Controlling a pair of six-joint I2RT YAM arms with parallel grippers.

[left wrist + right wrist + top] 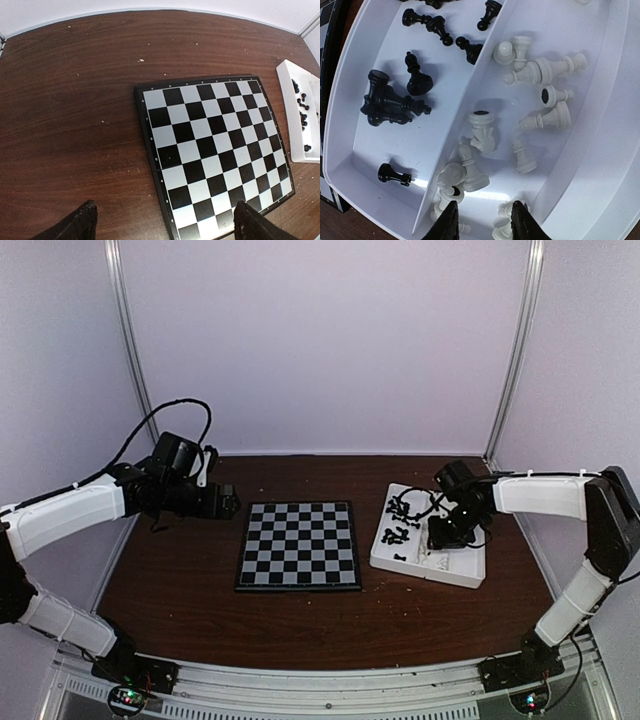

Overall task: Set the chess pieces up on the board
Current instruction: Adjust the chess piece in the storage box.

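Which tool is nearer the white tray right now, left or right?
Right. The right tool hangs over the tray, above its white pieces; the left tool is at the board's opposite, left side, away from the tray.

We are seeing a dark wooden table [180, 590] sitting between pale lilac walls [320, 340] and slim metal corner posts [128, 340]

table [180, 590]: dark wood | board [299, 545]: centre | white tray [466, 571]: right of board
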